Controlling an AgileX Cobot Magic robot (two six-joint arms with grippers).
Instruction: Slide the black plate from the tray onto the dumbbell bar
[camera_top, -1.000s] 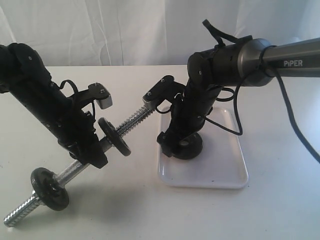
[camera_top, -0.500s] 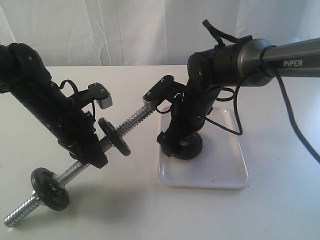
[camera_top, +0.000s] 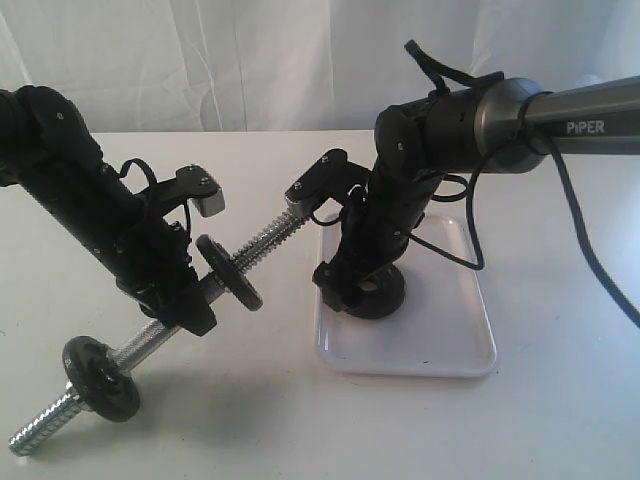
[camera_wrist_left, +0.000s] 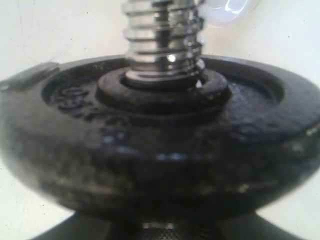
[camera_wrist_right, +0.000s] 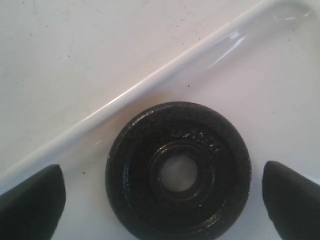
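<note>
The black plate lies flat in the white tray, near its rim, with its centre hole showing. My right gripper hangs right over it, open, one finger on each side and neither touching. In the exterior view that gripper is low over the plate on the tray. My left gripper is shut on the dumbbell bar and holds it tilted, with the upper threaded end toward the tray. The bar carries two black discs. One disc fills the left wrist view, hiding the jaws.
The white table lies all around the tray. A white cloth backdrop hangs behind. The right arm's cables loop over the tray's far side. The bar's lower threaded end sits close to the table at the front left.
</note>
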